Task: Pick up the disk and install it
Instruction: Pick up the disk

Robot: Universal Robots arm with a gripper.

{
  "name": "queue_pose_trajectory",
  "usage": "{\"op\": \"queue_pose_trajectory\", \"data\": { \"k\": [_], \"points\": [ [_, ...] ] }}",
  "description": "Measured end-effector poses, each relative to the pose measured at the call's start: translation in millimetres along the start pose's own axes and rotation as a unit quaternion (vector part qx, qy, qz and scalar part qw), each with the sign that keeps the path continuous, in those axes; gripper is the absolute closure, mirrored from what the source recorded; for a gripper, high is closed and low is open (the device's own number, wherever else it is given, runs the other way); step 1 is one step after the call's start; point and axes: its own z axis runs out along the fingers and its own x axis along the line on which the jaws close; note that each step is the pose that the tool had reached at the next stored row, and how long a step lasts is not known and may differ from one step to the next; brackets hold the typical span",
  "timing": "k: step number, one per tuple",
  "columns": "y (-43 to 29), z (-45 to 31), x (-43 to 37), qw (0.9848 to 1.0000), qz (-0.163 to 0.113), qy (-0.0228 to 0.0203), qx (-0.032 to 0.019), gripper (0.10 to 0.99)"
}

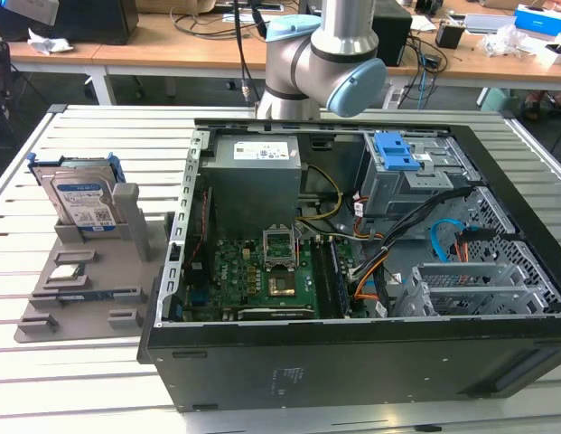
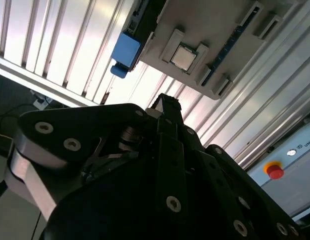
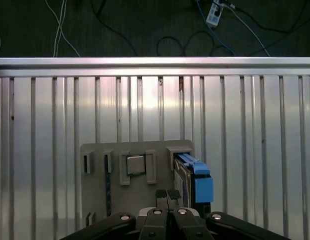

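Exterior view shows the disk (image 1: 83, 204) label-on; first wrist view, the gripper (image 3: 167, 195) seemingly closed, empty.

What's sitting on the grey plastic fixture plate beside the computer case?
The silver hard disk in its blue frame stands on edge in a slot on the grey plate; a small square silver chip lies flat. The disk's lower edge is hidden behind grey posts.
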Motion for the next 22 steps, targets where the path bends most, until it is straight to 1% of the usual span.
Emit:
{"op": "queue_pose_trajectory", "data": {
  "k": [6,10,11,12,17,18,19,22],
  "points": [
    [0.0,0.0,0.0,0.9997,-0.023,0.0010,-0.0006,0.980],
    [0.0,0.0,0.0,0.9997,-0.025,0.0011,-0.0006,0.980],
    [0.0,0.0,0.0,0.9997,-0.025,0.0011,-0.0006,0.918],
    [0.0,0.0,0.0,0.9997,-0.025,0.0012,-0.0006,0.918],
    [0.0,0.0,0.0,0.9997,-0.026,0.0012,-0.0006,0.612],
    [0.0,0.0,0.0,0.9997,-0.026,0.0012,-0.0006,0.612],
    [0.0,0.0,0.0,0.9997,-0.026,0.0012,-0.0006,0.545],
    [0.0,0.2,-0.6,0.9997,-0.026,0.0011,-0.0005,0.545]
  ]
}}
